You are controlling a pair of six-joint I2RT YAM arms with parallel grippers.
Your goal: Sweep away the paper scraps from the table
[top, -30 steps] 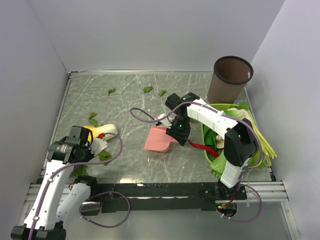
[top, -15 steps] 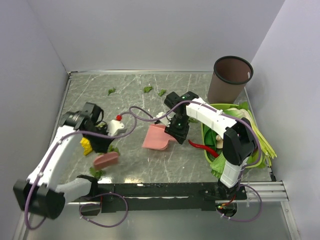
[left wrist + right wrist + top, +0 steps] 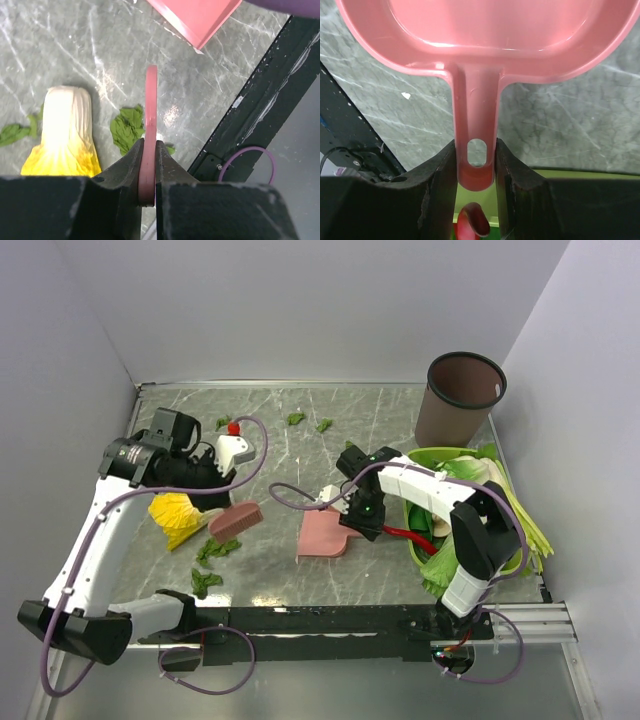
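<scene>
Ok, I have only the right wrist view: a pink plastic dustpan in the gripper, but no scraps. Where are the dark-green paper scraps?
Observer: A cluster of dark-green paper scraps lies on the marble-look table, left of the pink plastic dustpan and apart from it.
Operator: Does the left arm hold something?
Observer: Yes, the left gripper is shut on a flat pink brush.
Operator: Are there other scraps?
Observer: Three more scraps lie near the far edge.

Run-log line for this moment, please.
left end effector: holds pink brush | right end effector: holds pink plastic dustpan | dark-green paper scraps: unswept
</scene>
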